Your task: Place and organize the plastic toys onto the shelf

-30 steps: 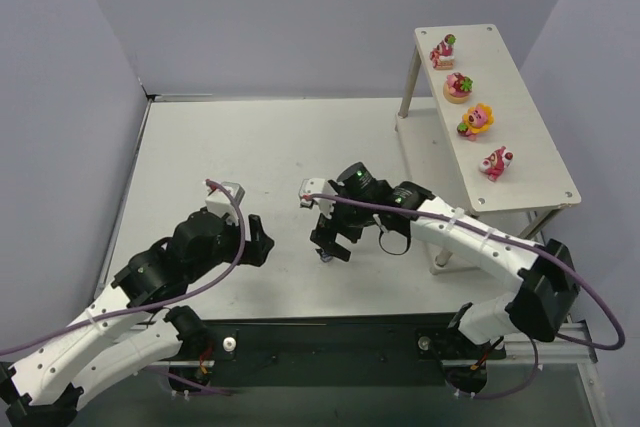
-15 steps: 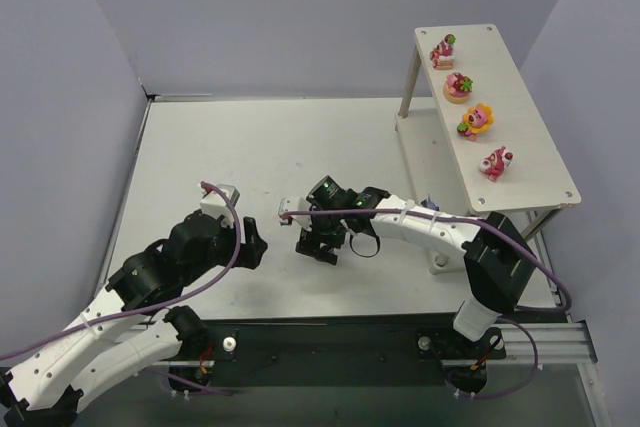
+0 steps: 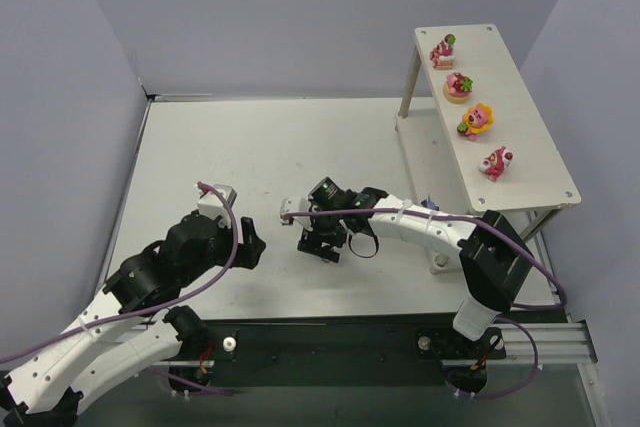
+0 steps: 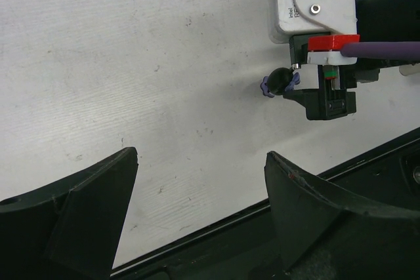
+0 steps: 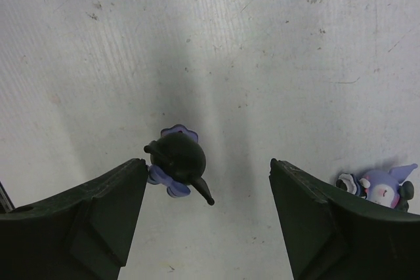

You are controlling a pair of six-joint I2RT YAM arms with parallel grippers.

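Several bright pink, red and yellow plastic toys (image 3: 478,119) stand in a row on the top board of the off-white shelf (image 3: 530,137) at the right. A dark blue-purple toy (image 5: 178,160) with a pale bow stands on the white table, also seen as that toy (image 4: 275,83) in the left wrist view. My right gripper (image 5: 209,162) hangs over it, open, with the toy between its fingers close to the left one. Another blue-purple toy (image 5: 380,187) lies just outside the right finger. My left gripper (image 4: 201,154) is open and empty, left of the right gripper (image 3: 322,247).
The black rail (image 3: 330,332) runs along the table's near edge, under my left fingers. The shelf's legs (image 3: 408,82) and lower board (image 3: 430,162) stand behind the right arm. Grey walls close the left and back.
My right gripper has come down over the dark toy and its jaws have narrowed around it. The left arm has drawn back a little to the left.
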